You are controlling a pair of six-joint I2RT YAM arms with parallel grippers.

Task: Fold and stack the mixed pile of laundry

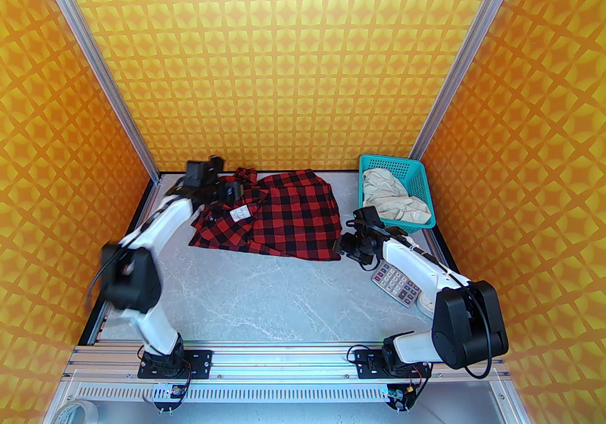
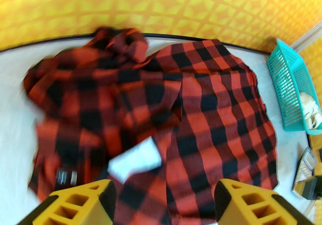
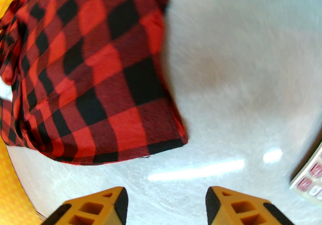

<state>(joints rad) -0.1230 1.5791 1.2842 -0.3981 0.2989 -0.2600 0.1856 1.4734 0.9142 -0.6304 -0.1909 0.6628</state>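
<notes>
On surface point(image 1: 265, 289), far side, check shirt point(image 1: 293, 218) lies spread but rumpled, cream garment point(image 1: 388, 197) sits in basket point(image 1: 419, 185) far right, nothing stacked yet imo; I've got left claw point(image 2: 166, 193) and right claw point(image 3: 166, 198) both wide, empty.

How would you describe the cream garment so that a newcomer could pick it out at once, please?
Go to the far right corner of the table, where a teal basket stands. The cream garment lies crumpled inside it. It is plain and pale, unlike the red-and-black checked shirt spread on the tabletop to its left.
</notes>
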